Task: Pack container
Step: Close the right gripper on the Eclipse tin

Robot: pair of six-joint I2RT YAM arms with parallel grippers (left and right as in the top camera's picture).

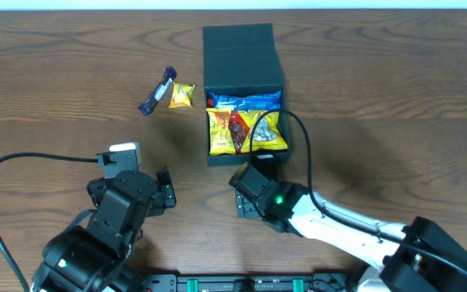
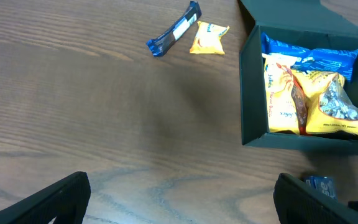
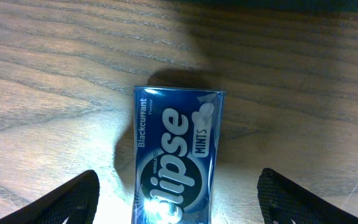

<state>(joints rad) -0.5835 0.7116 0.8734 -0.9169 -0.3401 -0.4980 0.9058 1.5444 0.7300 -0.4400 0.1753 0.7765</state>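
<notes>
Container [image 1: 242, 49] wall just beyond mint tin [image 3: 178, 149]; right tool [image 3: 178, 190] straddles it, untouching; left tool [image 2: 182, 190] wide, empty.

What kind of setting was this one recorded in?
Probably a robotics test bench, not a home or shop: a wood-grain table, a cabled left arm and right arm at its near edge, and a teal container part-filled with snack packets.
</notes>
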